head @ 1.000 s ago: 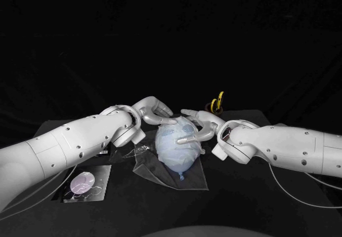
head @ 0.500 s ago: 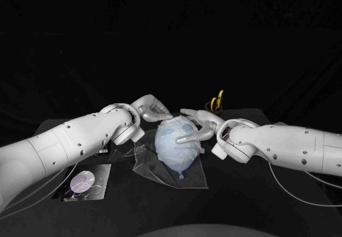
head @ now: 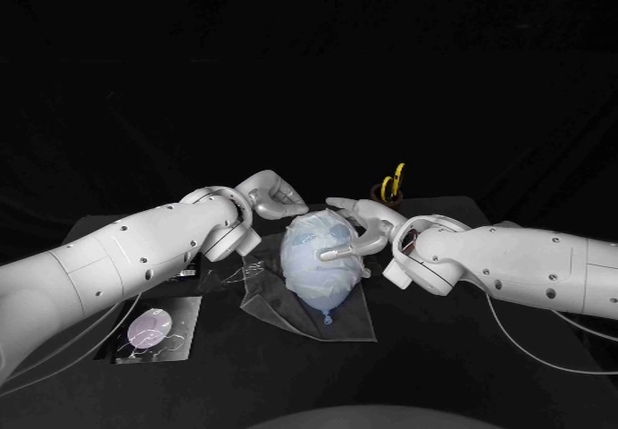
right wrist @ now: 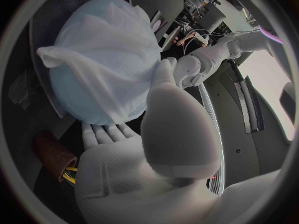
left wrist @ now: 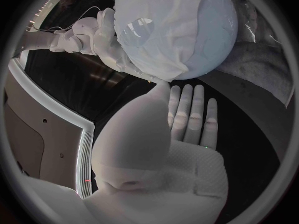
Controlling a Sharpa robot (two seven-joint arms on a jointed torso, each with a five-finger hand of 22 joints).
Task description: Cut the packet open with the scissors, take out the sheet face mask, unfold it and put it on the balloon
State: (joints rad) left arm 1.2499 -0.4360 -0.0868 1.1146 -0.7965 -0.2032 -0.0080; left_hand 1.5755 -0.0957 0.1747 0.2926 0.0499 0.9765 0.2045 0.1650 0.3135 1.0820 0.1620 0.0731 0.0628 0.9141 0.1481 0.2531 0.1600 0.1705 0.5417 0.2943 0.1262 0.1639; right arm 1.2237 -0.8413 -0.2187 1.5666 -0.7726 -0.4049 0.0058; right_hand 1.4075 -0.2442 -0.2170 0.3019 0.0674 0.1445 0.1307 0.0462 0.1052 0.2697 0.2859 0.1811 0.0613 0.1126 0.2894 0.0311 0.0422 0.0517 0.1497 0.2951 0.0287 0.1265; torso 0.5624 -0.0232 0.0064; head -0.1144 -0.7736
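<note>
A pale blue balloon (right wrist: pixel 72 97) wearing the white sheet face mask (head: pixel 315 255) lies mid-bench (head: pixel 438 357). The left hand (head: pixel 268 201) is at its 11 o'clock, fingers released. The right hand (head: pixel 354 228) is at 2 o'clock, fingers pressing the mask, seemingly not gripping.

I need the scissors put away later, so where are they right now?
In the head view the scissors stand in a brown holder at the far edge of the table, just behind the right hand.

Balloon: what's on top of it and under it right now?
The sheet face mask drapes over the balloon, wrinkled. Under the balloon lies a clear plastic sheet on the table. The balloon's underside and the plastic directly beneath it are covered.
</note>
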